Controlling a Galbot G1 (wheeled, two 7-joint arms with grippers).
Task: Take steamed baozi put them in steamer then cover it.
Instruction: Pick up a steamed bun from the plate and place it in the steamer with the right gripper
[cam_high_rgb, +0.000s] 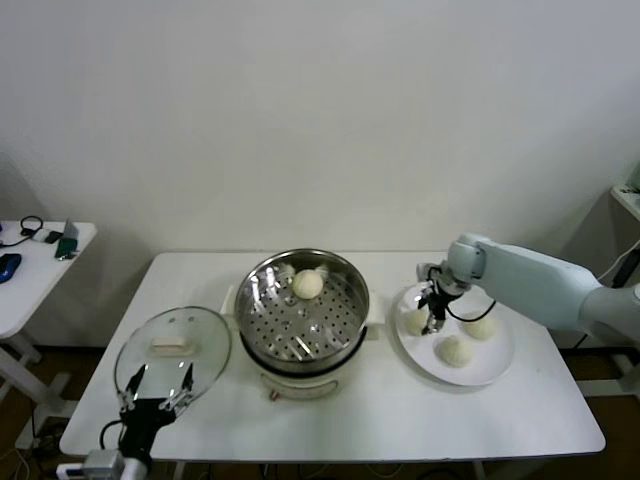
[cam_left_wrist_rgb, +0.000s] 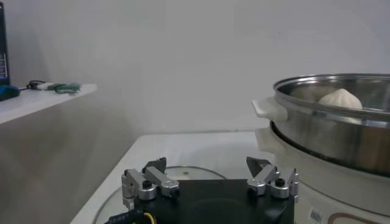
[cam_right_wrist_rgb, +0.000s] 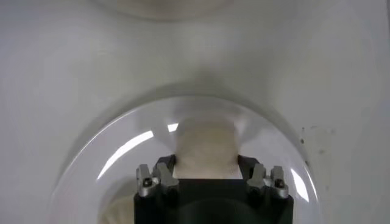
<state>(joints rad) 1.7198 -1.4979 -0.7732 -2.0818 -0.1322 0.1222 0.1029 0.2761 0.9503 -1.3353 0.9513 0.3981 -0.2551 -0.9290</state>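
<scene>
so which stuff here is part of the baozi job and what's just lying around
Job:
- baozi in steamer
- three baozi on plate
- steamer
- cover
- plate
- right claw, around a baozi
- left claw, open by the cover

Lying about:
- side table
- gadgets on it

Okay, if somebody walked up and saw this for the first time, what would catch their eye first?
Probably the shiny steamer at the table's centre, with one baozi already inside. Next, the right tool reaching down over the white plate to its right, fingers straddling a bun there. The glass cover lies left of the steamer, with the left tool open at its near edge.
</scene>
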